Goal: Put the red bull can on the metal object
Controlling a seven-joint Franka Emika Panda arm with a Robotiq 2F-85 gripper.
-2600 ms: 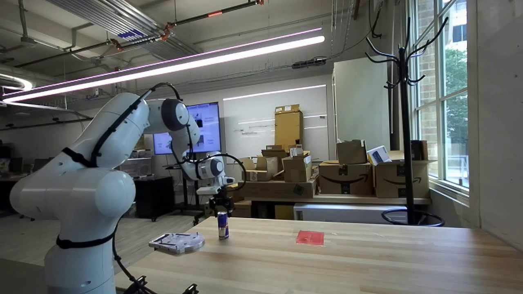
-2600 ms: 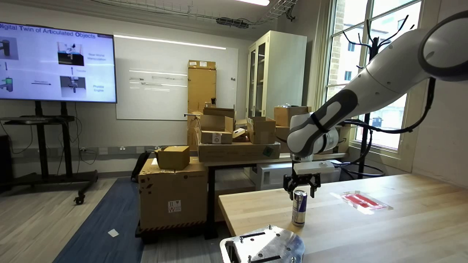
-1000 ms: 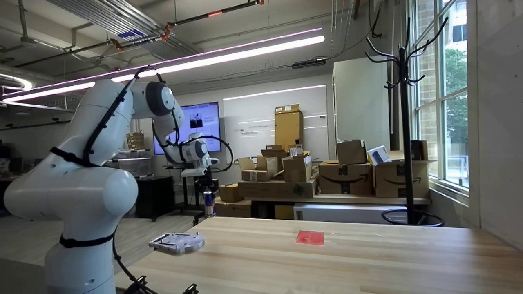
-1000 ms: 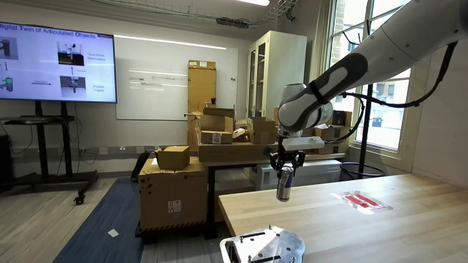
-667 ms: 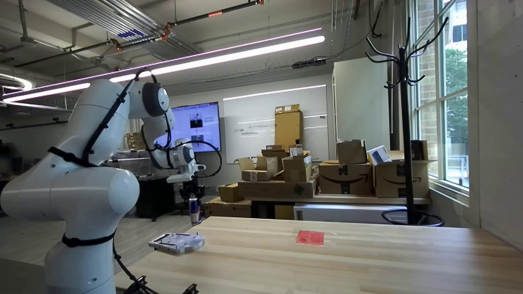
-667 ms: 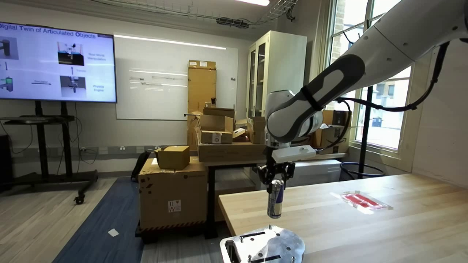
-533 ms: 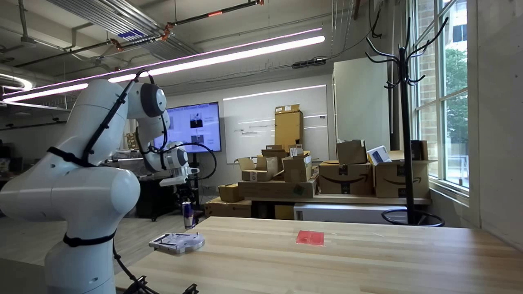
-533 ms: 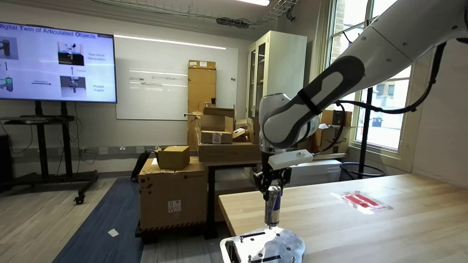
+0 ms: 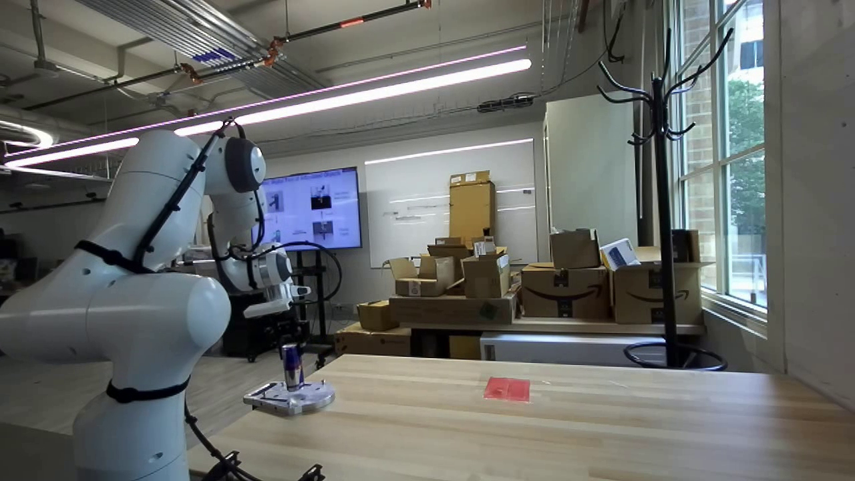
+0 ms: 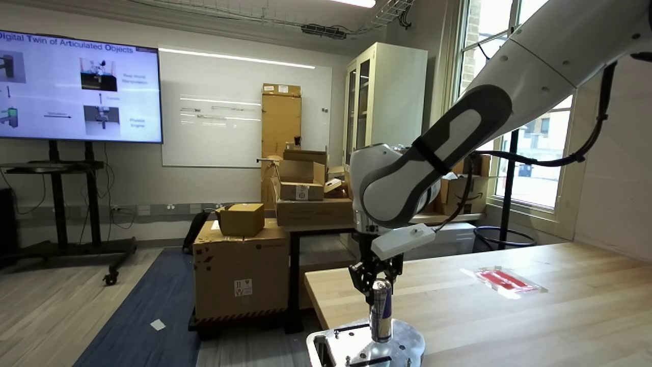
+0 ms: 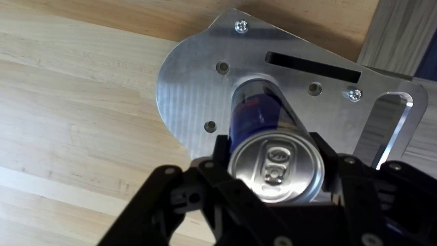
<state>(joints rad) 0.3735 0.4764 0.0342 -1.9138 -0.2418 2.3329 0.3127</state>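
Setting down now, I think: over the last half second the red bull can [image 10: 381, 312] dropped and came inward, from hanging above the edge of the metal object [image 10: 356, 342] to standing over its flat face, base at the surface or just above it. I can't call contact for sure from these views. For the task, I read that as the carry done, with only a seating check and the release left. Wrist view has the base over plain metal, clear of the screws [image 11: 241, 26]; can looks near upright. Gripper [image 11: 272, 150] has the can pinched from both sides just under the lid, no release yet. Arm [image 9: 153, 307] is folded, its far end lower than half a second ago, reaching over the edge of the table [image 9: 534, 427], gripper pointing roughly straight down. Next I'd want a touch more down to confirm it's seated, then a slow let-go; releasing with a gap or tilt could topple it.
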